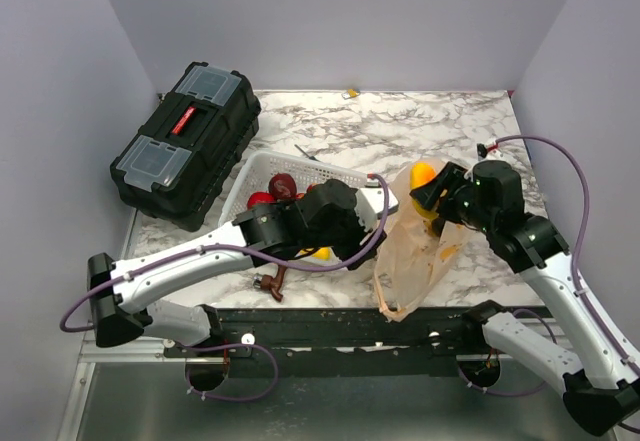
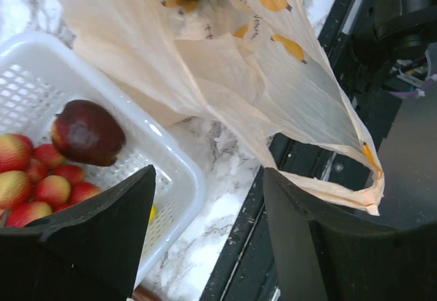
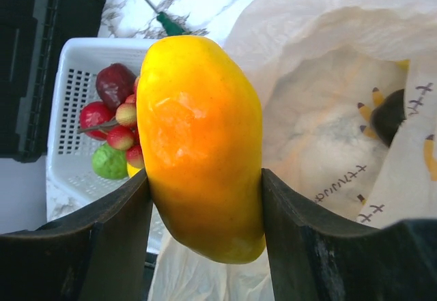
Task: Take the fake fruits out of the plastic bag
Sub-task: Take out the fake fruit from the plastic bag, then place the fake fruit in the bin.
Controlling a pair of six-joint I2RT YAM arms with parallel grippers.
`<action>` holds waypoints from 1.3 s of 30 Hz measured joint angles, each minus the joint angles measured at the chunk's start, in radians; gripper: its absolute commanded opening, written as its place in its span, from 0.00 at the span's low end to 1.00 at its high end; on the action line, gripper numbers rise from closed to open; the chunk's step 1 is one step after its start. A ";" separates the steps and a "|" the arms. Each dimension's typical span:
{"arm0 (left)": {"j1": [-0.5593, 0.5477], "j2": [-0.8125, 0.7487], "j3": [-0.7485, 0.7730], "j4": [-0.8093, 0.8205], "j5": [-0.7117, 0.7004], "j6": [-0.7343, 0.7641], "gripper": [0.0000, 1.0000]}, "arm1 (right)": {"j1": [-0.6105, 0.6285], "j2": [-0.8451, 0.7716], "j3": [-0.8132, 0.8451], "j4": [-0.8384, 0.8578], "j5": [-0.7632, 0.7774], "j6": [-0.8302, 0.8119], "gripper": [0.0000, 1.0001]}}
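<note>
Fake mango clamped in my right gripper over plastic bag; I see left gripper fingers apart, empty, beside white basket.

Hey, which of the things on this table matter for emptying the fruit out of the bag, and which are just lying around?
Job: plastic bag; yellow-orange fruit in the right gripper; dark fruit inside the bag; fruits in the white basket.
Lying about: black toolbox; brown tap-shaped object; green-handled tool behind the basket.
</note>
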 measured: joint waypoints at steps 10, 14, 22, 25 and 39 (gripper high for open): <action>0.000 -0.219 -0.135 0.120 -0.210 0.043 0.71 | 0.000 0.141 0.054 0.092 -0.155 0.036 0.11; 0.000 -0.309 -0.195 0.185 -0.286 0.059 0.72 | 0.008 0.198 0.097 0.151 -0.195 0.053 0.11; 0.000 -0.397 -0.254 0.282 -0.365 0.075 0.72 | 0.196 0.343 0.130 0.263 -0.187 0.087 0.11; 0.000 -0.400 -0.258 0.296 -0.384 0.079 0.72 | 0.293 0.423 0.131 0.280 -0.161 0.091 0.11; 0.000 -0.478 -0.304 0.357 -0.441 0.082 0.73 | 0.480 0.686 0.133 0.300 -0.070 0.108 0.13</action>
